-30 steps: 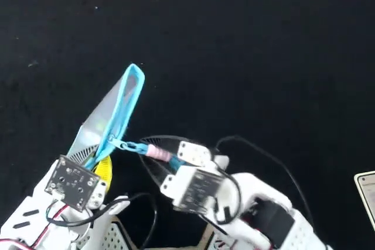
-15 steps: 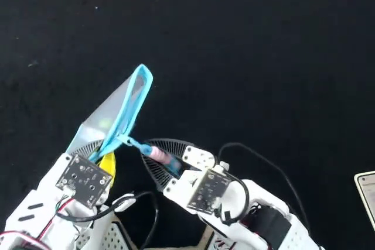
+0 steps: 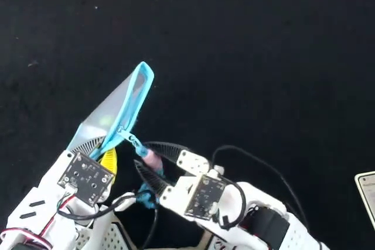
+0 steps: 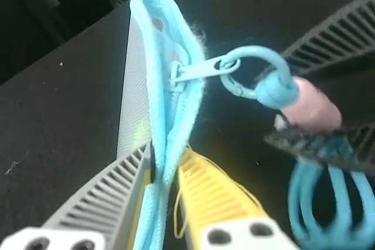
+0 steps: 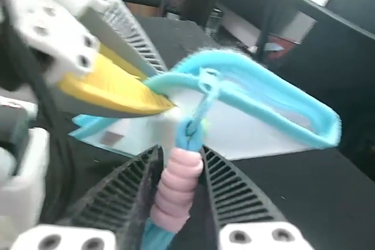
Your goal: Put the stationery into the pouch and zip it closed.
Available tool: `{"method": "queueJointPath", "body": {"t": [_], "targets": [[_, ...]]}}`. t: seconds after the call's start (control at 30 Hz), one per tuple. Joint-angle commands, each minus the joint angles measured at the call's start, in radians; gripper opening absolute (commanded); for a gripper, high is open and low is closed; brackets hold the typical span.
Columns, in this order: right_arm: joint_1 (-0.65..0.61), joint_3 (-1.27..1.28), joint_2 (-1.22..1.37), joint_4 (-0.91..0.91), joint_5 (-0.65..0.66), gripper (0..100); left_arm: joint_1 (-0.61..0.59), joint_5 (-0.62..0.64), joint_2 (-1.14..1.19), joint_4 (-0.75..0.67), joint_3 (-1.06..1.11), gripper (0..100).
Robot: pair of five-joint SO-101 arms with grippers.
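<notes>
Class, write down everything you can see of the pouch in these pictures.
The pouch is flat, with pale, translucent-looking sides and a light blue fabric zip edge facing up. Its mouth gapes at the far end. The left gripper pinches its near end between a grey and a yellow finger. The slider sits near that grip, and the right gripper is opening around the pink charm tied to its pull.
</notes>
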Motion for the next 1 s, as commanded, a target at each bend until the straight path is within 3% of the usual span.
{"method": "queueJointPath", "body": {"t": [0.0,0.2,0.4,0.97], "targets": [[-0.041,-0.035,-0.076,-0.026,-0.061,9.6,0.016,-0.003,0.003,0.008,0.016,4],[-0.032,-0.028,-0.076,-0.086,-0.095,9.6,0.018,-0.003,0.003,0.006,0.047,4],[0.08,-0.038,-0.076,-0.123,-0.215,9.6,0.018,-0.003,0.003,0.008,0.047,4],[0.081,-0.039,-0.076,-0.117,-0.209,9.2,0.018,-0.003,0.003,0.008,0.048,4]]}}
